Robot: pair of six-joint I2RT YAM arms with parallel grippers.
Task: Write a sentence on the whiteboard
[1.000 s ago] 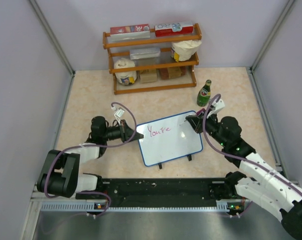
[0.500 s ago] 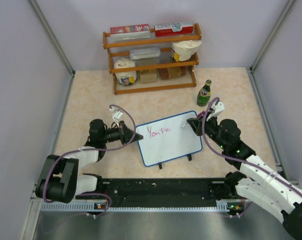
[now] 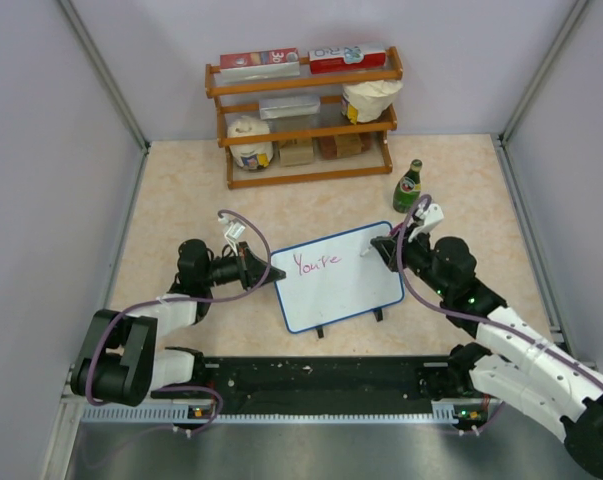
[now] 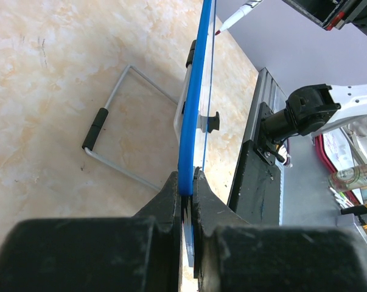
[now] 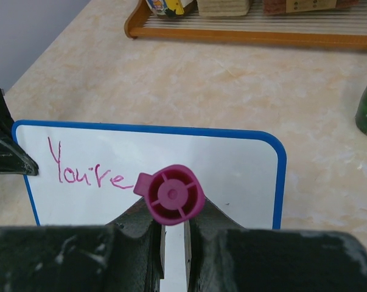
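Observation:
The whiteboard (image 3: 346,290), white with a thin blue frame, stands tilted on the table with "You're" (image 3: 317,263) written on it in pink. My left gripper (image 3: 269,272) is shut on its left edge; in the left wrist view the blue frame (image 4: 193,115) runs up from between the jaws of that gripper (image 4: 187,182). My right gripper (image 3: 389,246) is shut on a marker (image 5: 174,194), seen end-on by its magenta cap. The marker tip (image 4: 218,30) sits close to the board, right of the last letter. Whether it touches the board is unclear. The board's right half (image 5: 238,161) is blank.
A wooden rack (image 3: 303,115) with boxes and jars stands at the back. A green bottle (image 3: 409,187) stands just behind my right gripper. The board's wire stand (image 4: 113,115) rests on the table behind it. A black rail (image 3: 321,380) runs along the near edge.
My right gripper has drifted slightly down with the marker, toward the space after the written word. My left arm shifted a little; its hold on the board's edge is unchanged.

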